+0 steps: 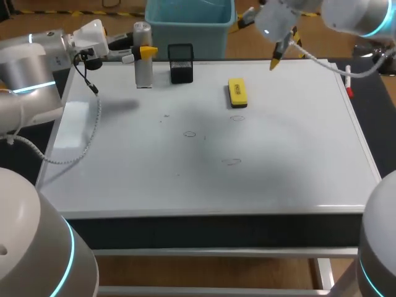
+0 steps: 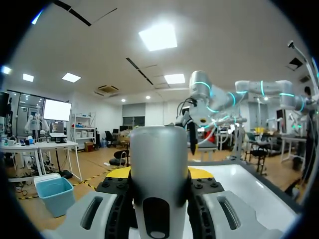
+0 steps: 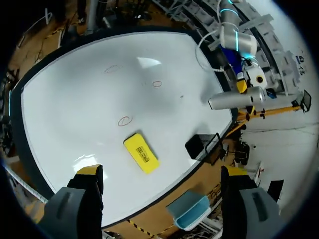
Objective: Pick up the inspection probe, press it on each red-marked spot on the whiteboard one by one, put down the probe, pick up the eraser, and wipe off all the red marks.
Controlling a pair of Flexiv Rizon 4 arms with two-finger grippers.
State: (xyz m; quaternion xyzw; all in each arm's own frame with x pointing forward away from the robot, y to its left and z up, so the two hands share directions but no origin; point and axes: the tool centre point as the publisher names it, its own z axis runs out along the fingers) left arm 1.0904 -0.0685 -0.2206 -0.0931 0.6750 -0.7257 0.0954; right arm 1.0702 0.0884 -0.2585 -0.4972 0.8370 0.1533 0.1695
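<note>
So the inspection probe (image 1: pixel 143 62), a silvery cylinder, stands upright over the far left corner of the whiteboard (image 1: pixel 278 161). The left gripper (image 1: pixel 143 52) is clamped on it from both sides, and in the left wrist view its body sits snug between the two fingers. I'd say the pressing is over: probe still held, eraser to be picked up next. The red marks are three faint little ovals out toward the middle of the board, at (image 1: pixel 190 133), (image 1: pixel 231 161) and (image 1: pixel 237 117). My guess is the next move is for the right gripper to go to the eraser, while the left holds the probe still. The yellow eraser (image 1: pixel 237 92) lies flat on the board just beyond the far mark, untouched, with a black mesh pen holder (image 1: pixel 181 63) standing near the probe. The right gripper (image 3: pixel 162 172) hangs above the board's far right side, fingers wide apart with nothing in them. Hard bits: I can't tell whether the probe's bottom end touches the board or is just off it. The marks are so pale from overhead that their colour barely reads.
</note>
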